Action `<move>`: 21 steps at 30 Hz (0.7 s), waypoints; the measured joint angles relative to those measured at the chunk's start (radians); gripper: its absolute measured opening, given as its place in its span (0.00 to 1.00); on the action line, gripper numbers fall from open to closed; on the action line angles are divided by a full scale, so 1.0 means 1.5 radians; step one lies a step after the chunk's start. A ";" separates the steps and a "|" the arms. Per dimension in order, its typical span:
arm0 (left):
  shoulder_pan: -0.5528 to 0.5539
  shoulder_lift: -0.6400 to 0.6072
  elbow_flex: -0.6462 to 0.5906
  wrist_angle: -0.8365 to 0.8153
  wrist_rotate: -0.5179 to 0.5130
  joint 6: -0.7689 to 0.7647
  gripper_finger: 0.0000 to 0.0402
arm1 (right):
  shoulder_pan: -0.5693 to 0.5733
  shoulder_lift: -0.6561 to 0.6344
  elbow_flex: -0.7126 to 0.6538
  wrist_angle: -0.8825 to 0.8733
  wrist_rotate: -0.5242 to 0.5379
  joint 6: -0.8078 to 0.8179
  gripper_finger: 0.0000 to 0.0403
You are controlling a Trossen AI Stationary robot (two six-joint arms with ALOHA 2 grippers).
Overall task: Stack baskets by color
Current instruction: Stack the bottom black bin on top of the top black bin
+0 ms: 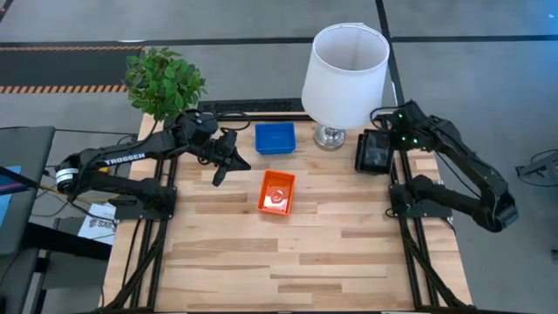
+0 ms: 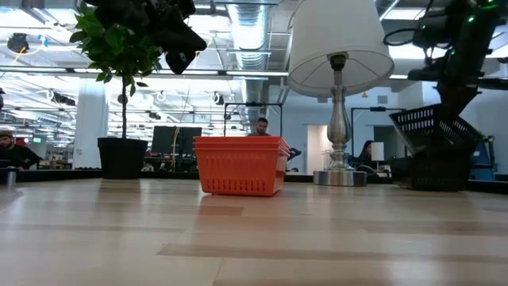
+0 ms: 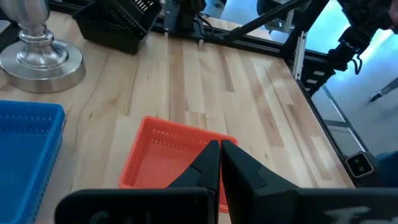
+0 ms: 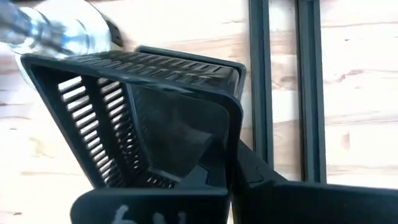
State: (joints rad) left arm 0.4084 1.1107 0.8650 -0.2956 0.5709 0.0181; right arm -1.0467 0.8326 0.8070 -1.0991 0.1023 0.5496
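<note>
A red-orange basket (image 1: 276,192) sits flat mid-table, and a blue basket (image 1: 275,138) lies beyond it toward the far edge. My left gripper (image 1: 223,162) hovers shut, up off the table, left of both; in its wrist view the shut gripper (image 3: 221,155) points over the red-orange basket (image 3: 163,155). At the far right, my right gripper (image 1: 382,141) is shut on a black basket (image 1: 375,153). The low view shows this black basket (image 2: 432,127) tilted above another black basket (image 2: 432,171) that rests on the table. My right gripper pinches one wall of the black basket at its rim (image 4: 235,127), one finger inside the basket and the other finger (image 4: 264,177) outside. The fingers come from above, slanting down. The basket hangs tilted; whether its low end touches the black basket below cannot be told.
A white-shaded lamp (image 1: 344,70) with a metal base (image 1: 330,136) stands at the far edge between the blue and black baskets. A potted plant (image 1: 164,83) is at the far left corner. Bare wood (image 1: 288,262) fills the near half of the table.
</note>
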 joint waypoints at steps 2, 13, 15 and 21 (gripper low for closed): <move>0.000 0.000 0.000 0.000 0.000 -0.001 0.00 | -0.008 0.020 0.000 0.009 -0.009 -0.017 0.01; 0.000 0.000 0.000 -0.001 -0.006 -0.015 0.00 | -0.012 0.098 0.001 0.026 -0.051 -0.085 0.01; 0.000 0.000 0.000 -0.001 -0.006 -0.015 0.00 | -0.012 0.098 0.001 0.028 -0.070 -0.089 0.01; 0.000 0.000 0.000 0.000 -0.012 -0.015 0.00 | -0.013 0.096 0.000 0.027 -0.142 -0.088 0.01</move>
State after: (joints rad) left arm 0.4084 1.1103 0.8650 -0.2962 0.5522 -0.0040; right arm -1.0665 0.9764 0.8070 -1.0592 -0.1108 0.4175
